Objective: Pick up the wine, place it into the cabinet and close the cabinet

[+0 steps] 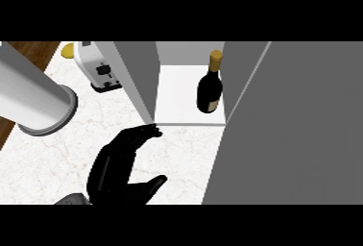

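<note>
One hand [117, 166] is showing for me, the left, held open with fingers curved and grasping nothing as its tips are by the front edge of the cabinet's left wall, while the wine [210, 86] is standing upright inside the cabinet [186, 103], a toaster [99, 69] sitting just left.

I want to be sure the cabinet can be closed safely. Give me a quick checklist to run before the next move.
1. Wine bottle inside the cabinet, upright: ok.
2. Bottle released, no hand on it: ok.
3. Left hand open, fingertips near the front edge of the cabinet's left wall: ok.
4. Right hand position: cannot tell, not in view.
5. Door closed: not ok, it stands open.
6. Toaster clear of the door's swing: ok.
</note>
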### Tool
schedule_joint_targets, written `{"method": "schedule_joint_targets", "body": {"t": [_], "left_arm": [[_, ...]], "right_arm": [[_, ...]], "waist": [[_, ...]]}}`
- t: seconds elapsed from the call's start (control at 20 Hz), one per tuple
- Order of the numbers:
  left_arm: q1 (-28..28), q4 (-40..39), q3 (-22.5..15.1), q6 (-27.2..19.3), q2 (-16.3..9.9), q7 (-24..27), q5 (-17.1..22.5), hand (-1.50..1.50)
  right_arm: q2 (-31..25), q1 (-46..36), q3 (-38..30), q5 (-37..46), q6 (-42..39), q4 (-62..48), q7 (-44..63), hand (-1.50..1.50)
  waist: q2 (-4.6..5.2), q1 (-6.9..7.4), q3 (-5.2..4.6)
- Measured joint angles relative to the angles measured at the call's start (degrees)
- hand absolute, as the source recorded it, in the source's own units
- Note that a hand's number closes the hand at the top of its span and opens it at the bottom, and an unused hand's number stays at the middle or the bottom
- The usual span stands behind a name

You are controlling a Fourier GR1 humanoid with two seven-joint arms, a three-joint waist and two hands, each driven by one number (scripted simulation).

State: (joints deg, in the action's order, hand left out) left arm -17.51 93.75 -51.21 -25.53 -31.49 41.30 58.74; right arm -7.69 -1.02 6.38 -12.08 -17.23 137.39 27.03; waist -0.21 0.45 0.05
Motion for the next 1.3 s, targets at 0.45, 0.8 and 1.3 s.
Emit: {"method": "schedule_joint_targets", "body": {"t": [0.45,0.8,1.3], "left_arm": [[12.08,11.26,5.44,6.32,-12.7,1.01,0.68,1.5],[21.59,14.63,13.05,13.42,-21.27,3.75,4.23,-1.5],[33.72,12.83,22.92,24.43,-28.87,8.75,10.11,-1.5]], "right_arm": [[1.58,0.84,9.93,-1.11,-1.5,0.71,4.6,1.5],[6.15,0.07,25.55,0.71,1.99,0.82,8.79,1.5],[6.07,-10.93,40.39,10.57,17.7,-2.22,14.91,1.5]], "waist": [[-0.1,0.2,-0.07],[-0.27,0.37,-0.13],[-0.53,1.52,-0.28]]}}
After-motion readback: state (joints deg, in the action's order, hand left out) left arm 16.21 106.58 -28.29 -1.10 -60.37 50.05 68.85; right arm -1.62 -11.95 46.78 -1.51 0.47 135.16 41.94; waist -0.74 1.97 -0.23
